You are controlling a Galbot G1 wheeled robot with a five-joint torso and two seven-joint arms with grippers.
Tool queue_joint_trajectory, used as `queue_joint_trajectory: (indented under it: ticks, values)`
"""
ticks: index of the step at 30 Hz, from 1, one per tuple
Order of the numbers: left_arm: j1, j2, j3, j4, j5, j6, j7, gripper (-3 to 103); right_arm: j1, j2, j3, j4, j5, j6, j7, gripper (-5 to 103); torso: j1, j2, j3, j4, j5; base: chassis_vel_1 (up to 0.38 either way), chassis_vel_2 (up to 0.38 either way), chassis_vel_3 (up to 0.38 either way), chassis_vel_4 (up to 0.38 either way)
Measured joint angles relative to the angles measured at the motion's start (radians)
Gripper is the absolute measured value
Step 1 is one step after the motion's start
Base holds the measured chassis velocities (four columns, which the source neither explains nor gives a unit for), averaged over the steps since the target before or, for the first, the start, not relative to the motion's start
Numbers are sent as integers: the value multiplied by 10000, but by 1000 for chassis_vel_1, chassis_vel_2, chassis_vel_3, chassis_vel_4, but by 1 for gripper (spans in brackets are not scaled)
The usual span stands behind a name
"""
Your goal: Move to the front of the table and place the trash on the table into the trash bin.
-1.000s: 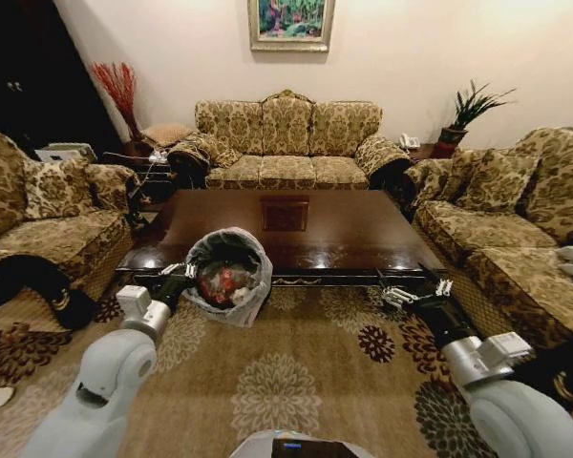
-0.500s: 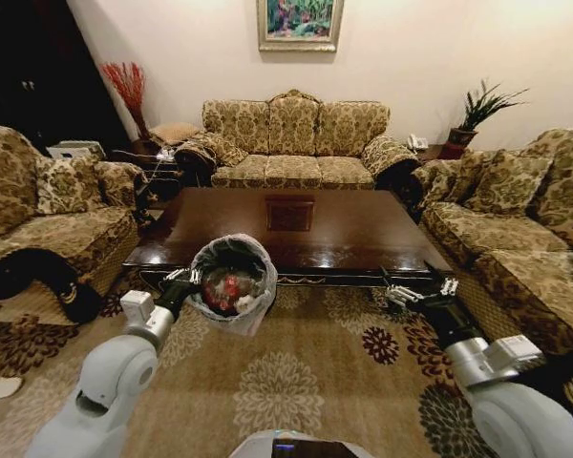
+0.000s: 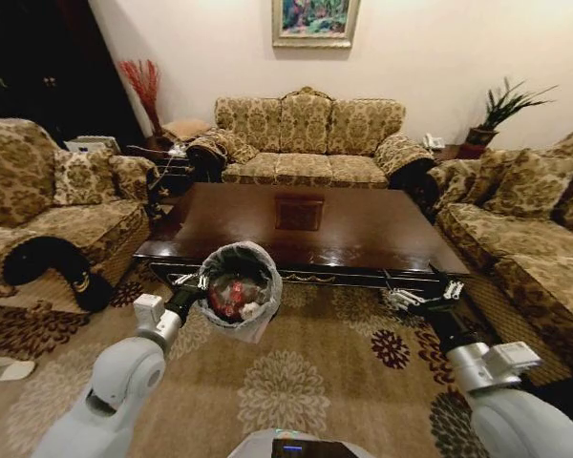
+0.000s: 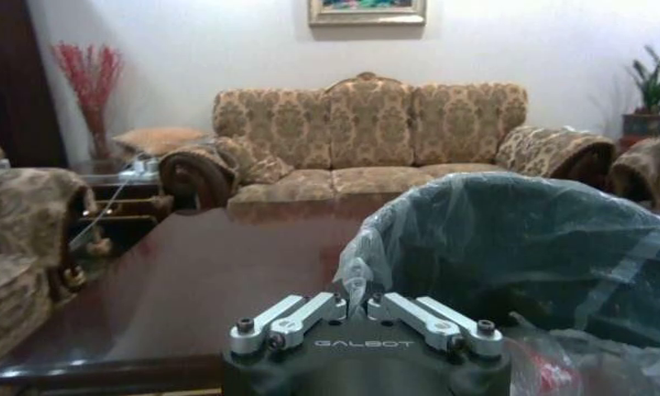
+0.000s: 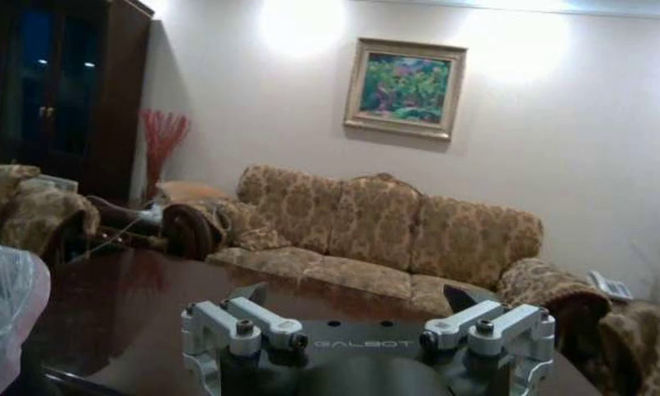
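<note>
The glossy dark brown table point(image 3: 344, 234) stands straight ahead, with the patterned carpet between it and me. My left gripper point(image 3: 199, 283) is shut on the rim of the trash bin point(image 3: 237, 286) and holds it up in front of the table's near edge. In the left wrist view the left gripper point(image 4: 358, 304) pinches the grey liner bag at the edge of the trash bin point(image 4: 528, 239). Red and white trash point(image 3: 235, 298) lies inside the bin. My right gripper point(image 3: 422, 294) hovers open by the table's near right corner, and in its own view the right gripper point(image 5: 355, 299) holds nothing.
Patterned sofas ring the table: one on the left point(image 3: 67, 215), one at the back point(image 3: 310, 143), one on the right point(image 3: 535, 239). The left sofa's arm has a black carved front. A potted plant point(image 3: 504, 105) stands back right. Open carpet point(image 3: 296, 382) lies before me.
The whole head view has slid to the right and slightly closer, so the camera has moved. The bin stays in the left gripper, and the right gripper stays open.
</note>
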Motion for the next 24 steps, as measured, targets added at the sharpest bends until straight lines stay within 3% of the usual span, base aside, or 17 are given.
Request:
queue_joint_trajectory:
  ticks: [24]
  values:
    - [88,-82,165,-59,134,-27,172,4,102,103,-364,-112,-269,343,150,100,-469,-1086,-617,-3,-2,169,162,-47,-40]
